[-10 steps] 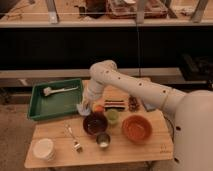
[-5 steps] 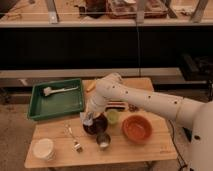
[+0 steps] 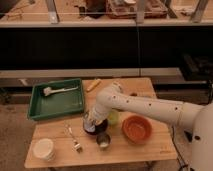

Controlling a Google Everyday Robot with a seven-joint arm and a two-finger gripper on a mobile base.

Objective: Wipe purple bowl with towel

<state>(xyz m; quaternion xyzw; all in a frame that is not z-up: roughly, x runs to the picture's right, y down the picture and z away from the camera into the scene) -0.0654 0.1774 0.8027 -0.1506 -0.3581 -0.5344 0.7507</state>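
Bowl (image 3: pixel 97 129) lies directly under my gripper (image 3: pixel 90 120), its middle just toward 4 o'clock of my pressed-together fingers and at 11 o'clock from the cup (image 3: pixel 103 142); whether the towel is pinched between them I cannot tell.

The gripper (image 3: pixel 90 121) is down on the purple bowl (image 3: pixel 101 128), covering its left half. A towel beneath it is in sight. Just right of the gripper, the arm hides part of a green cup (image 3: pixel 115 119). Far right, the picture's edge cuts off the robot's body (image 3: pixel 202 135).
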